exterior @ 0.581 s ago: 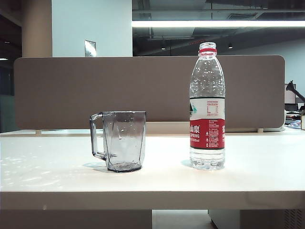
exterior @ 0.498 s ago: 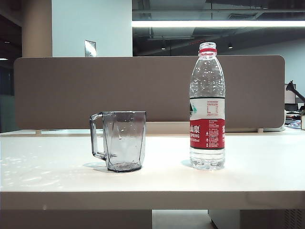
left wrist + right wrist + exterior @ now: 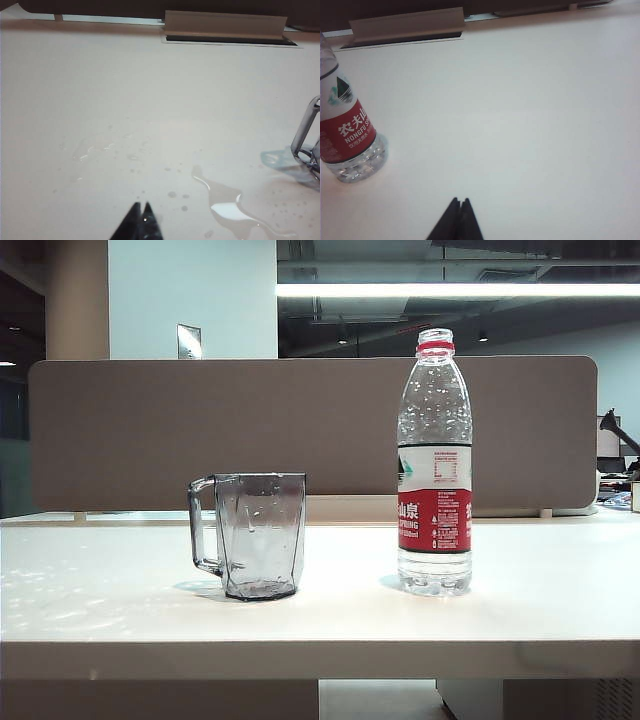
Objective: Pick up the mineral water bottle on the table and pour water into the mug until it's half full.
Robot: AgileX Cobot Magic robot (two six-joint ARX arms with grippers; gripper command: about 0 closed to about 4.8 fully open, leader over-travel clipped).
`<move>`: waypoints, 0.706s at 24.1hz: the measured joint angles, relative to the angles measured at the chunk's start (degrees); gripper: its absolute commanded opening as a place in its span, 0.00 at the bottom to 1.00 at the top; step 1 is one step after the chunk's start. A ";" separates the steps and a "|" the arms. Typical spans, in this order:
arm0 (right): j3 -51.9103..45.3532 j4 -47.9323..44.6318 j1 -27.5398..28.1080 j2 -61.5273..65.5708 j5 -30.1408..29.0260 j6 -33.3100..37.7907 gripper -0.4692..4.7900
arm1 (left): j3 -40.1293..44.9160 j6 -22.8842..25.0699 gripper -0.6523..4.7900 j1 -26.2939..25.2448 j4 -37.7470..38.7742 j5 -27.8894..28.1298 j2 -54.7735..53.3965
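A long taupe fabric-covered divider panel with rounded corners [image 3: 310, 430] stands along the far edge of the surface. Behind it rise a pale grey-white wall section [image 3: 190, 295] bearing a small framed sign [image 3: 189, 341], and a beige round column [image 3: 76, 300] beside it. Overhead, a bright white strip light [image 3: 460, 289] runs below a dark exposed ceiling with pipes [image 3: 360, 260].

No visible change since earlier

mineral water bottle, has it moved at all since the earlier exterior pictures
No. The mineral water bottle stands upright at the same spot against the grey partition, to the right of the mug.
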State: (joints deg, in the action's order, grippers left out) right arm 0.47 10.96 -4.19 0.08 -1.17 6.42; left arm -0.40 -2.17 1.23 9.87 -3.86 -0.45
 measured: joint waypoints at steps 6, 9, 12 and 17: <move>7.41 -2.08 -0.07 0.00 -0.55 0.85 0.09 | -9.99 0.00 0.11 5.01 8.39 0.20 -12.83; 11.47 -3.10 -0.17 0.00 -2.23 2.95 0.09 | -17.25 0.00 0.11 10.47 14.91 0.24 -18.56; 15.17 -2.51 -0.42 0.02 -5.99 3.63 0.09 | -22.67 0.02 0.11 15.82 17.42 0.13 -22.51; 24.04 8.04 -1.22 2.62 -12.87 3.61 0.10 | -27.10 0.00 0.11 27.15 8.85 0.17 -31.56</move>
State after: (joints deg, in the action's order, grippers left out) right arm 24.51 19.00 -5.41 2.70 -14.04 10.02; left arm -27.51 -2.17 28.38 18.72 -3.68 -32.01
